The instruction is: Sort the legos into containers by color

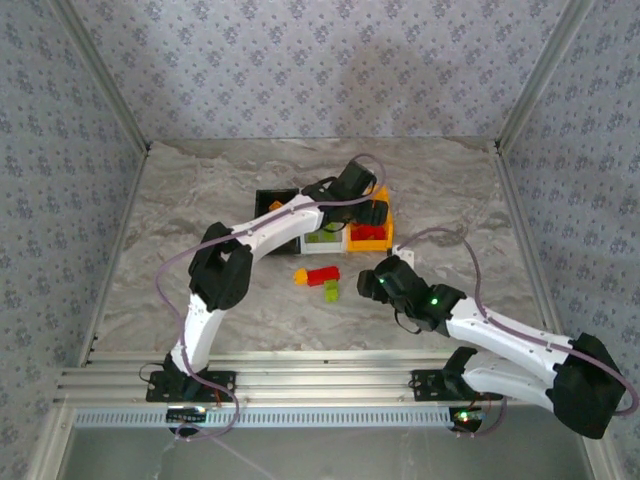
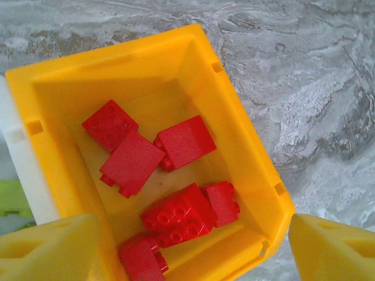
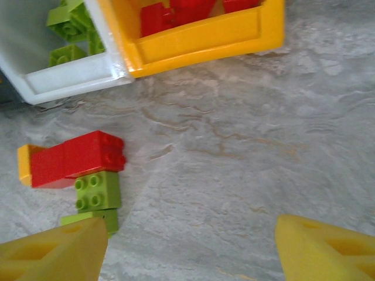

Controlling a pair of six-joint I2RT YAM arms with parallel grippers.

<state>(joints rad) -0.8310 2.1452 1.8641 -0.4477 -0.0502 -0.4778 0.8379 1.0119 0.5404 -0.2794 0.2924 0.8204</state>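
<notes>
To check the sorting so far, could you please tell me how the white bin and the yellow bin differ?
The yellow bin holds red bricks; the white bin holds lime green bricks. The left tool hangs open above the yellow bin, not the white bin. Both are open-topped and joined side by side.

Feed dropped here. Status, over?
Left gripper open above orange-yellow plastic bin holding red toy bricks. Right gripper open near loose red, green, yellow bricks. Path unobstructed.
</notes>
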